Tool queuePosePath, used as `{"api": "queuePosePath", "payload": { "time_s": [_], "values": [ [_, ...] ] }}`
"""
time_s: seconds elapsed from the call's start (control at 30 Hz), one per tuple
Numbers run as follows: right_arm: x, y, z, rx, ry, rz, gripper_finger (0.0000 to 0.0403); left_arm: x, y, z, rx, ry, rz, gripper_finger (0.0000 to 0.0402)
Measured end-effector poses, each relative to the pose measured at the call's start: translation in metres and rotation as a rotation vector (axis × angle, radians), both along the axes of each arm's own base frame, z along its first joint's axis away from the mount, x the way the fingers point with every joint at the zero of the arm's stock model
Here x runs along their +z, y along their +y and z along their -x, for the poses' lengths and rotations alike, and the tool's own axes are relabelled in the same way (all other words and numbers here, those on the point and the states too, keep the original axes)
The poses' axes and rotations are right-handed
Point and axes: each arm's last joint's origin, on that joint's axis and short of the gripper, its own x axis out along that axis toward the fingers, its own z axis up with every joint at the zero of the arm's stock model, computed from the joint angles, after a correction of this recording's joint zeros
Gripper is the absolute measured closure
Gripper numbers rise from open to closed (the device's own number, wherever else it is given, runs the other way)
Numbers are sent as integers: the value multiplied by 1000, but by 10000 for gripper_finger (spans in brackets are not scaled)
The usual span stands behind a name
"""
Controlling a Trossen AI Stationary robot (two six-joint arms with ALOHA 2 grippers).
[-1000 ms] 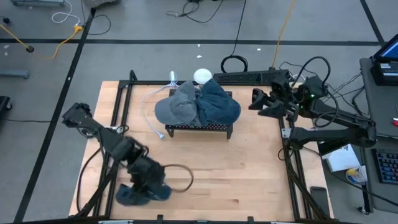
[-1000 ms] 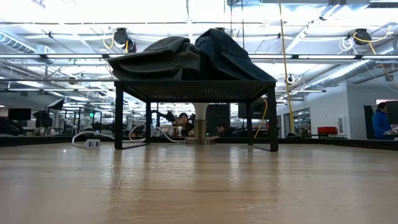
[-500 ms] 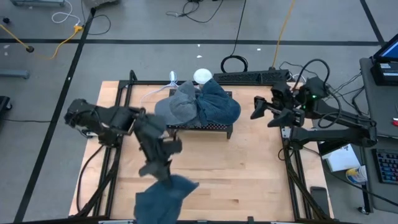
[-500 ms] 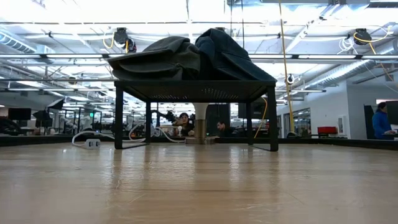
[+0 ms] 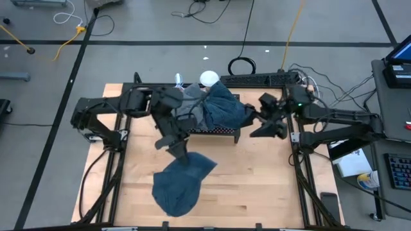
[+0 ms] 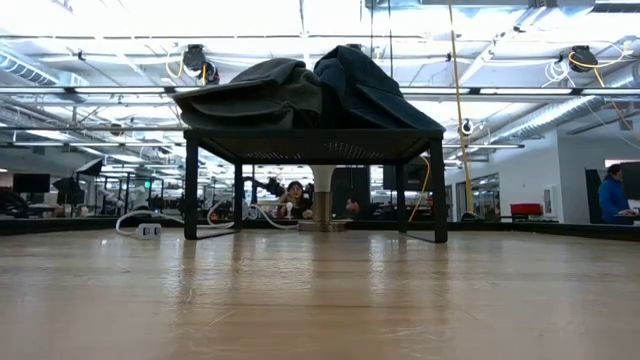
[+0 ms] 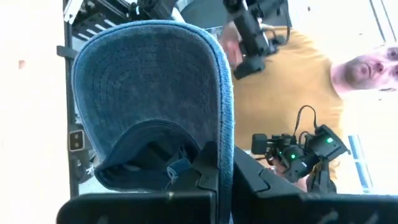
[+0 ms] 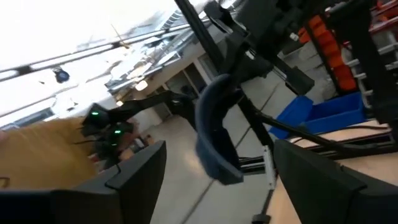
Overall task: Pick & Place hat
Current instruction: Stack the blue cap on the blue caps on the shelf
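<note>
Blue denim cap (image 5: 181,183) hangs over the wooden table (image 5: 257,179), pinched by its edge in the left gripper (image 5: 174,145), mid-carry toward the black mesh rack (image 5: 205,133). Right gripper (image 5: 264,119) moves beside the rack, fingers spread wide. Next: place it on top. No writing is readable.

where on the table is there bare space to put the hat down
Bare wood lies in front of the black rack, to the right of the hanging blue hat, out to the frame rail. The rack top is crowded with piled hats. The left pincer holds the hat; the right pincer is open beside the rack.
</note>
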Motion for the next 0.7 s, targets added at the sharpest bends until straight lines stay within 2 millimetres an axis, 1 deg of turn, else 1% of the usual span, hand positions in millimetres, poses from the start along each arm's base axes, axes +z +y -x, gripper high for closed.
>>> {"api": "queuePosePath", "payload": {
  "time_s": [0.1,0.17,0.23,0.27,0.3,0.37,0.47,0.53,0.6,0.7],
  "values": [
    [-1,7,-16,-26,-3,25,115,-5,9,-10,-31,-26,17,394],
    [2,12,-27,-30,-18,51,115,-8,13,-15,-55,-29,29,394],
    [5,17,-37,-32,-15,78,115,-13,17,-27,-91,-61,46,394],
    [5,20,-42,-26,-6,91,115,-14,19,-30,-105,-68,53,394],
    [5,24,-47,-24,11,100,115,-17,21,-31,-111,-51,59,394],
    [5,31,-57,-25,33,116,115,-23,25,-41,-139,-66,74,394],
    [4,45,-69,17,61,134,115,-27,32,-46,-147,-79,81,394],
    [0,54,-73,31,96,135,115,-27,37,-51,-148,-120,79,394],
    [-2,62,-77,52,108,139,115,-29,41,-51,-165,-115,91,394],
    [-2,71,-76,46,104,145,115,-29,44,-51,-162,-126,84,394]
  ]
}}
